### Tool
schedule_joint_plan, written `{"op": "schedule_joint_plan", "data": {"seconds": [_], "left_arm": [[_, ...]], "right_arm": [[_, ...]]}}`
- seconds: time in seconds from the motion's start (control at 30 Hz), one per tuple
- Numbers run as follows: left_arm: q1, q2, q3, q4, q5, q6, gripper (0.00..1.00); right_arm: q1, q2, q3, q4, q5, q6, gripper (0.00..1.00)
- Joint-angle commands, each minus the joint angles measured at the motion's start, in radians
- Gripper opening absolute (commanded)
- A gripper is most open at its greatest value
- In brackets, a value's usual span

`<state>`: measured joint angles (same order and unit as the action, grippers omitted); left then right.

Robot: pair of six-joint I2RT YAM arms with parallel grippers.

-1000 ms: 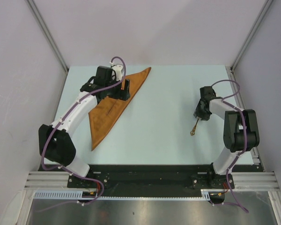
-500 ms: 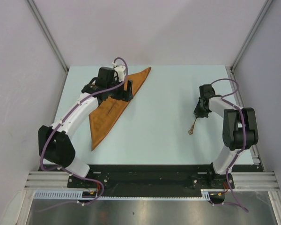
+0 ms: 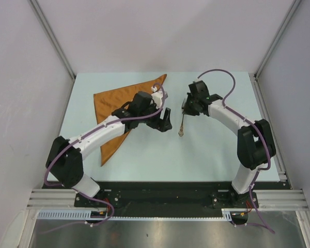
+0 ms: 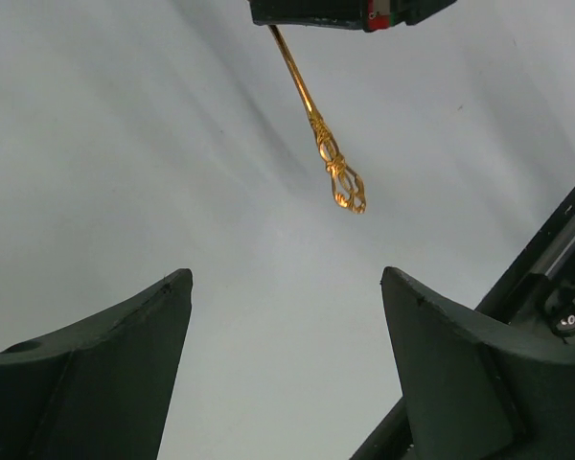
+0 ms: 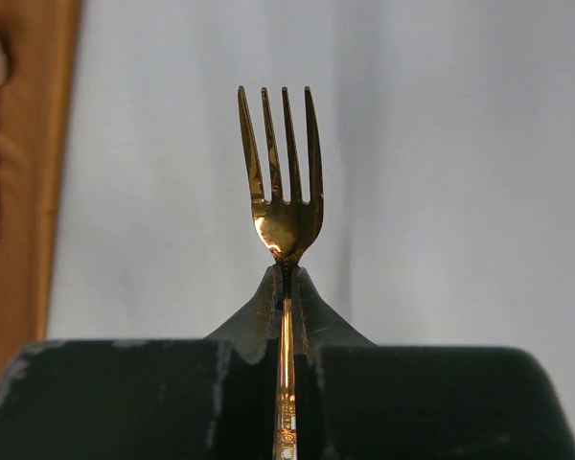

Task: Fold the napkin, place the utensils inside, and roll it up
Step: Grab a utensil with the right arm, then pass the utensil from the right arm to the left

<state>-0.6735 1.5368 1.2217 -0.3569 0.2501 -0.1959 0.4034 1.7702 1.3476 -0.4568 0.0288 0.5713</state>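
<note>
1. Fork (image 5: 286, 225): thin, stiff, light, slick metal; at the centre of the overhead view, pinched at its neck by the right gripper (image 5: 284, 276), handle hanging free.
2. Left gripper (image 4: 286, 283): jaws spread, empty, near the handle tip.
3. Napkin (image 3: 113, 101): soft, limp folded triangle, upper left; likely best taken by a corner.

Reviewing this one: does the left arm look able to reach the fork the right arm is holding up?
Probably yes. The left arm has its jaws open right beside the fork's hanging handle, with only bare table between; the right arm grips it near the tines.
</note>
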Motion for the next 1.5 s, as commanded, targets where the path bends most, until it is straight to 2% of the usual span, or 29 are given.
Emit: {"op": "schedule_joint_plan", "data": {"seconds": [0.0,0.3,0.6,0.8,1.0,1.1,1.27,1.33,1.37,1.43,1.47], "left_arm": [[0.014,-0.049,-0.118,0.188,0.067,-0.174,0.84],[0.015,-0.030,-0.323,0.444,0.117,-0.393,0.77],[0.017,0.008,-0.350,0.568,0.120,-0.491,0.65],[0.028,0.043,-0.346,0.602,0.127,-0.531,0.53],[0.037,0.072,-0.353,0.637,0.152,-0.568,0.37],[0.049,0.080,-0.361,0.650,0.161,-0.585,0.21],[0.083,0.091,-0.379,0.679,0.204,-0.605,0.01],[0.107,0.094,-0.384,0.685,0.224,-0.613,0.00],[0.118,0.094,-0.387,0.688,0.247,-0.611,0.00],[0.165,0.076,-0.396,0.691,0.273,-0.608,0.00],[0.185,0.063,-0.409,0.688,0.303,-0.594,0.00]], "right_arm": [[0.061,0.001,0.070,0.056,-0.018,0.061,0.00],[0.123,-0.008,0.084,0.096,-0.067,0.088,0.00],[0.138,-0.029,0.068,0.110,-0.081,0.098,0.00],[0.144,-0.048,0.051,0.118,-0.089,0.105,0.00],[0.146,-0.064,0.041,0.127,-0.099,0.111,0.00],[0.144,-0.069,0.036,0.130,-0.099,0.110,0.00],[0.143,-0.071,0.033,0.142,-0.107,0.107,0.00],[0.143,-0.069,0.030,0.148,-0.119,0.105,0.00],[0.141,-0.071,0.027,0.162,-0.125,0.101,0.05],[0.141,-0.086,0.018,0.179,-0.148,0.085,0.23],[0.140,-0.095,0.013,0.199,-0.156,0.061,0.48]]}}
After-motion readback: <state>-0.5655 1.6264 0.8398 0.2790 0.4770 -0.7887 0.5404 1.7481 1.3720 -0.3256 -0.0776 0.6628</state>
